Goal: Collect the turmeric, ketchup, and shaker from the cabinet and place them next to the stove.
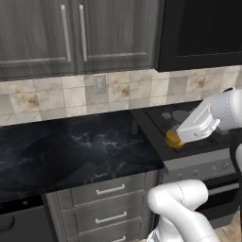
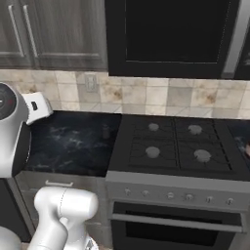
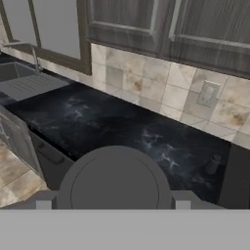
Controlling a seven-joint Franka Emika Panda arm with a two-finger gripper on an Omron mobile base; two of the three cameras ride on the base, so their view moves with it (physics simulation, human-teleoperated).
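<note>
The turmeric jar (image 1: 173,139) sits between the gripper's (image 1: 177,136) fingers, the jaws closed on it at a wide setting. It hangs in front of the counter, left of the stove (image 2: 168,160). Its dark lid (image 3: 114,188) faces the hand camera. The shaker (image 1: 134,126) stands on the black counter (image 1: 71,149), just beside the stove. The cabinet (image 1: 111,33) doors above are closed.

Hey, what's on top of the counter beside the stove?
One shaker stands upright on the counter, close to the stove edge and near the wall. In the hand view, the lid of the turmeric hides part of the counter's front edge.
</note>
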